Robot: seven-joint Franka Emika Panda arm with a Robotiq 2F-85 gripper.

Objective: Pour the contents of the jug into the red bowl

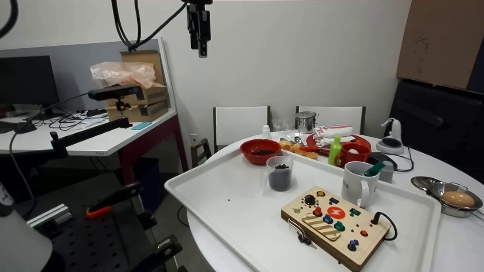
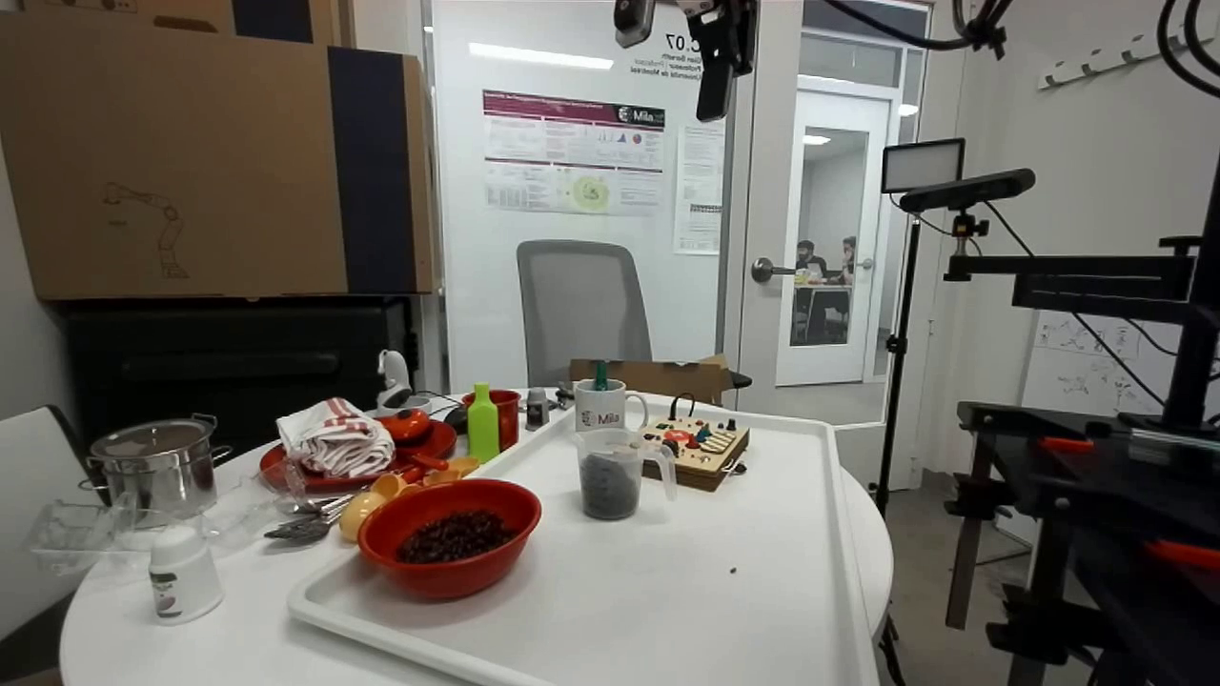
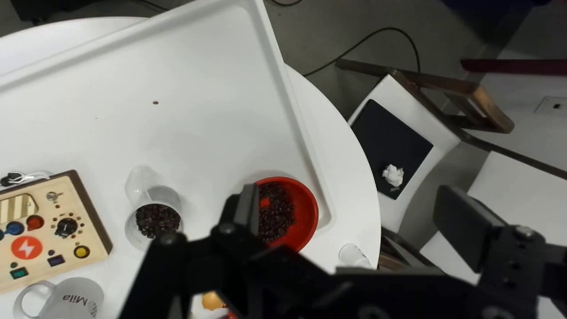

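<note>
Fingers [image 3: 463, 226] spread with nothing between them, I judge I must go well down and right, as seen in an exterior view, to the jug [image 1: 280, 177], upright on the tray [image 1: 219, 189], right and near of the red bowl [image 1: 254, 158], handle facing left.

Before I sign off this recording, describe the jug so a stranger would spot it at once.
On the round white table lies a big white tray. On the tray, between the red bowl and the wooden box with knobs, stands the jug. Its translucent wall, showing dark pieces inside, sets it apart from the opaque white mug; its handle, from the red bowl.
</note>
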